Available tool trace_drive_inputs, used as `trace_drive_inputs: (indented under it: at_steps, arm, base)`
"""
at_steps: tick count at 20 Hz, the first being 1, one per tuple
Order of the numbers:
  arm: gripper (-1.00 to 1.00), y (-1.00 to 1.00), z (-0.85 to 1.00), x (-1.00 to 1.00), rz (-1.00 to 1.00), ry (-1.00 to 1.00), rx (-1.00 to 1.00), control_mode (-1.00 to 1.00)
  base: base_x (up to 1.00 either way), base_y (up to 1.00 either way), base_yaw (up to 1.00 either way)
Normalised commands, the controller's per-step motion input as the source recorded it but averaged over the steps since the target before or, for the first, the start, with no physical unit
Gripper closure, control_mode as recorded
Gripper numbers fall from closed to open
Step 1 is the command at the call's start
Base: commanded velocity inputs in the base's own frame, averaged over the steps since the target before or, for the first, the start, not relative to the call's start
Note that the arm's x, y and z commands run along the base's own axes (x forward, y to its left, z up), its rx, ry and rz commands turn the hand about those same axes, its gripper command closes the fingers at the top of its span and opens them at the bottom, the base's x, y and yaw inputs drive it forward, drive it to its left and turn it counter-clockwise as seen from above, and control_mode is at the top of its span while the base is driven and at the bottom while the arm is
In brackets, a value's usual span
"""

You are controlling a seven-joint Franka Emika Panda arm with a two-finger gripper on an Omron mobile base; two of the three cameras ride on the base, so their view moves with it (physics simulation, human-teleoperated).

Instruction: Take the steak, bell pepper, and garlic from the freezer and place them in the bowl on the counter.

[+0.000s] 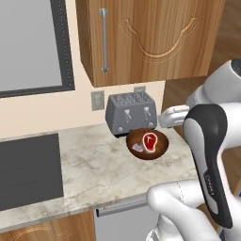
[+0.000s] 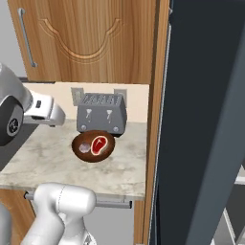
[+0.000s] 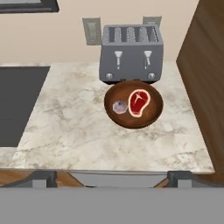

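The dark brown bowl [image 3: 133, 124] [image 1: 146, 156] [image 2: 93, 159] stands on the beige marbled counter [image 3: 87, 131] [image 1: 103, 164] just in front of the toaster. Inside it the steak [image 3: 139, 103] [image 1: 150, 141] [image 2: 99, 144] lies flat on the right and the pale garlic [image 3: 119, 106] [image 1: 140, 147] [image 2: 84, 148] sits on the left. My gripper [image 3: 113, 179] hangs above the counter's front edge, back from the bowl, open with nothing between its fingers. The freezer's dark blue-grey door [image 2: 201, 119] stands to the right. The bell pepper is out of view.
A grey toaster [image 3: 131, 52] [image 1: 131, 113] [image 2: 101, 112] sits against the wall behind the bowl. A dark cooktop [image 3: 17, 105] [image 1: 28, 169] lies at the counter's left. Wooden cupboards [image 1: 150, 37] hang overhead, and a tall wooden panel [image 3: 205, 65] bounds the counter on the right.
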Motion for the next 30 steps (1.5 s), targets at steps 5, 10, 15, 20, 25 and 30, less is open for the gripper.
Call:
trace_drive_inputs:
  at_steps: [5,10,15,20,25,30]
  arm:
    - [-1.00,0.00,0.02,-0.18,0.04,0.00,-0.02,-1.00]
    - [-1.00,-0.01,0.00,-0.32,0.02,0.00,0.00,-1.00]
    - [-1.00,-0.01,0.00,-0.28,0.00,0.00,0.00,-1.00]
    - [-1.00,0.00,0.00,-0.16,0.00,0.00,0.00,1.00]
    - [-1.00,0.00,0.00,0.00,0.00,0.00,0.00,1.00]
    - [-1.00,0.00,0.00,0.00,0.00,0.00,0.00,1.00]
  base:
    - [0.00,0.00,0.00]
    - [0.00,0.00,0.00]
    - [0.00,0.00,0.00]
    - [-0.48,0.00,0.00]
    - [-1.00,0.00,0.00]
    - [-1.00,0.00,-0.01]
